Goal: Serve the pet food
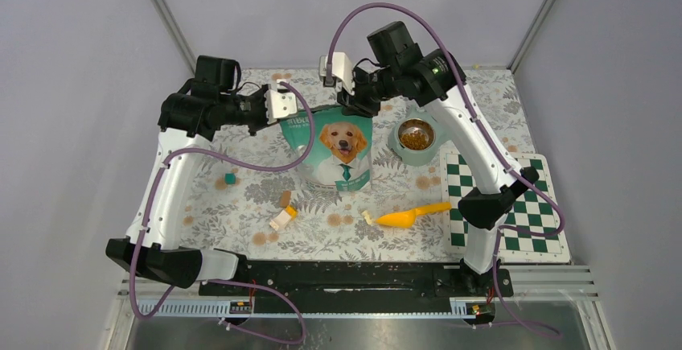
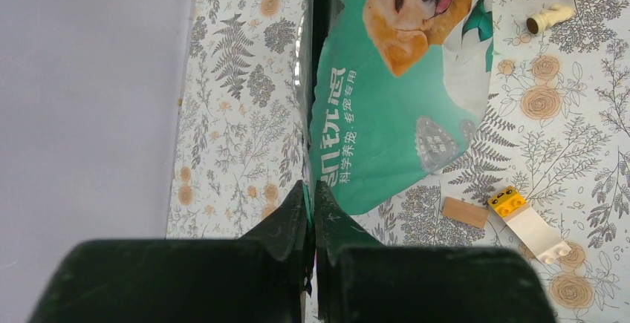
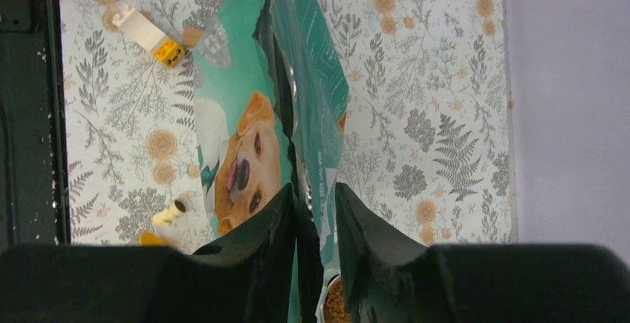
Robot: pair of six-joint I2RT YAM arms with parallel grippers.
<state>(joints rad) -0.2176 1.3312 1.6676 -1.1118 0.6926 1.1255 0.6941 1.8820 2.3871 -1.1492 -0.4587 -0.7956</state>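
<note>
Left gripper (image 2: 313, 189) is pinched tight on the upright bag's (image 1: 342, 153) top corner, right gripper (image 3: 313, 189) straddling the opposite rim (clamped or not, I can't tell), with kibble (image 1: 416, 134) in the bowl (image 1: 401, 150) just beside, on the right arm's side.

**Top view; clock positions read from the bag** (image 1: 338, 150), standing mid-table (image 1: 233, 213).
- Bowl (image 1: 418, 157): 3 o'clock, just beside the bag, with the pet food (image 1: 415, 134) in it.
- Scoop (image 1: 412, 216): 5 o'clock, lying on the table.
- Mat (image 1: 458, 175): 4 o'clock, at the table's right edge, beyond the scoop.
- Block cluster (image 1: 283, 217): 7 o'clock, near the bag.
- Single block (image 1: 230, 179): 9 o'clock, well apart.
</note>
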